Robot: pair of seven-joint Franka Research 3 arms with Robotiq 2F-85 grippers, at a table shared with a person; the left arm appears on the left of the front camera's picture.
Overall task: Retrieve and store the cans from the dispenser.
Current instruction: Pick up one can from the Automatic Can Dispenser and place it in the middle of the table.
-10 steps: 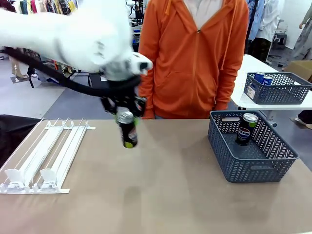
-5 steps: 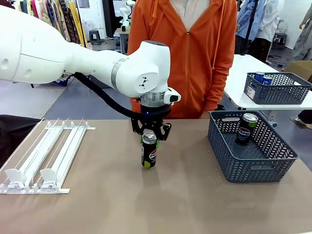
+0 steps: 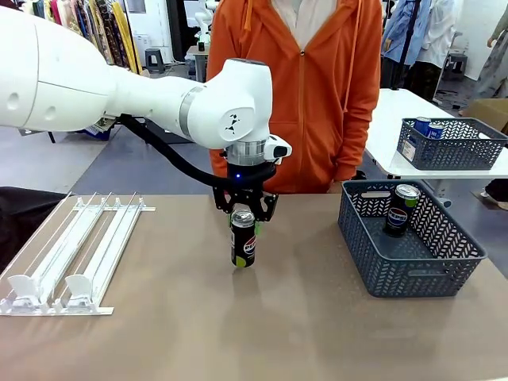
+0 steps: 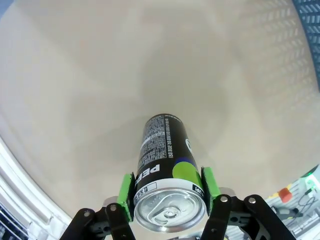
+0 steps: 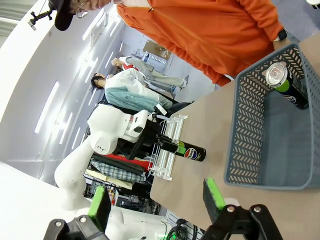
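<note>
Cans: one black can (image 3: 243, 239) pinched upright in my left pincer (image 3: 243, 220) on the worktop (image 3: 278, 325), one already in the basket (image 3: 413, 274) to its right, dispenser (image 3: 67, 258) lanes bare, right pincer (image 5: 156, 200) spread.

Left hand (image 3: 244, 216) points down, clamped; right hand (image 5: 156, 202) spread wide.

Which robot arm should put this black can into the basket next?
Probably the right arm. The left gripper is shut on the black can standing on the table mid-way. The right gripper is open and empty, nearer the basket, so it could take it.
</note>
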